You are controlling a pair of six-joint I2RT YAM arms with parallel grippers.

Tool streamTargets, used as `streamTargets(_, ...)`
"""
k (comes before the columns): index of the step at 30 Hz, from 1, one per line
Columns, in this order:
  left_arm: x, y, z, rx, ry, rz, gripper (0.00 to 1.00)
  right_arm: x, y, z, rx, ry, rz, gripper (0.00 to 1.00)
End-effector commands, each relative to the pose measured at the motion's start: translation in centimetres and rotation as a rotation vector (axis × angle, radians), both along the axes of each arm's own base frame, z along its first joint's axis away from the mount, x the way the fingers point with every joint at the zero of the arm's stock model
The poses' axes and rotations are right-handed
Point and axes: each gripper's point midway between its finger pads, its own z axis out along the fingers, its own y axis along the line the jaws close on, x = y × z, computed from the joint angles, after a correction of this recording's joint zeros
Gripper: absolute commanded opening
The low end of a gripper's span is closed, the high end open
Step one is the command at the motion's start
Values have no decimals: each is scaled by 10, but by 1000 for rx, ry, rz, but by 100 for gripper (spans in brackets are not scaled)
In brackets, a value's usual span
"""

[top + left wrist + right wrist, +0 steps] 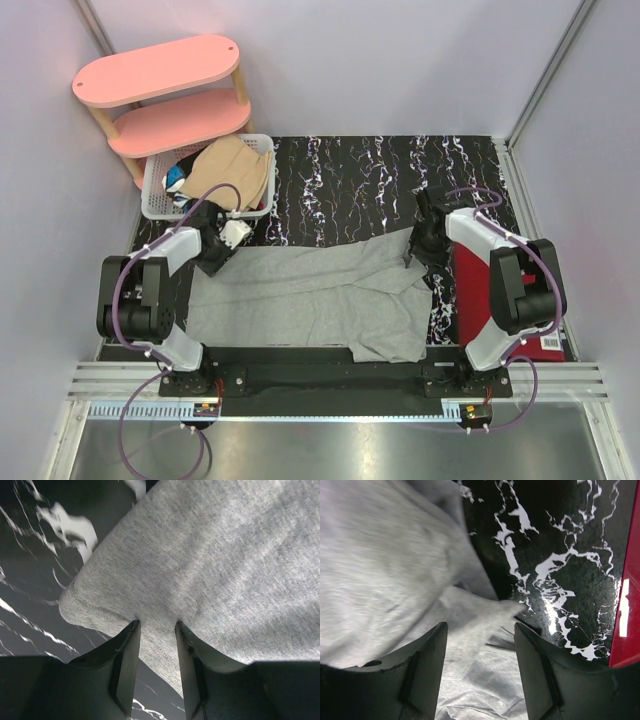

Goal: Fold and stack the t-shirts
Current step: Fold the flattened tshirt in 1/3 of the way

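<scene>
Top external view: the grey t-shirt [310, 300] is lying spread on the marbled table [340, 190] toward 6 o'clock, between the arms. The left gripper [215, 258] is at its 10 o'clock corner, fingers [125, 665] part open at the hem. The right gripper [415, 258] is hovering at the 2 o'clock corner, jaws wide apart over blurred cloth. A tan t-shirt [235, 170] is sitting in the white basket [152, 200] at 10 o'clock.

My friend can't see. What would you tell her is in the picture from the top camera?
A grey shirt lies spread on a black marbled table between two robot arms, with the left hand at its far left corner and the right hand at its far right corner. Back left, a white basket holds a tan shirt, by a pink shelf.
</scene>
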Motion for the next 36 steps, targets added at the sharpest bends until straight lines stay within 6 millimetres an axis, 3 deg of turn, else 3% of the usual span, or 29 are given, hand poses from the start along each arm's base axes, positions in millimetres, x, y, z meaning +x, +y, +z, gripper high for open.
streamTargets(1, -14, 12, -2, 38, 15, 4, 40, -8, -4, 6, -21, -12, 14, 63)
streamTargets(8, -16, 11, -1, 29, 9, 14, 40, -24, -14, 14, -49, -28, -1, 63)
streamTargets(14, -15, 11, -1, 30, 10, 16, 40, -33, 1, 14, 52, -35, -3, 58)
streamTargets(16, -14, 11, 0, 30, 9, 16, 40, -30, 23, 23, 177, -75, 25, 57)
streamTargets(18, -15, 11, 1, 30, 7, 15, 40, -34, 27, 26, 210, -83, 12, 54)
streamTargets(23, -15, 12, 0, 35, 10, 14, 40, -48, 1, 15, 80, -62, -51, 53)
streamTargets(29, -10, 12, 4, 35, -1, 18, 40, -54, -5, -11, 36, 5, -60, 48)
streamTargets(36, -13, 16, 3, 53, 5, 12, 40, -54, -13, -26, -20, 44, -102, 9)
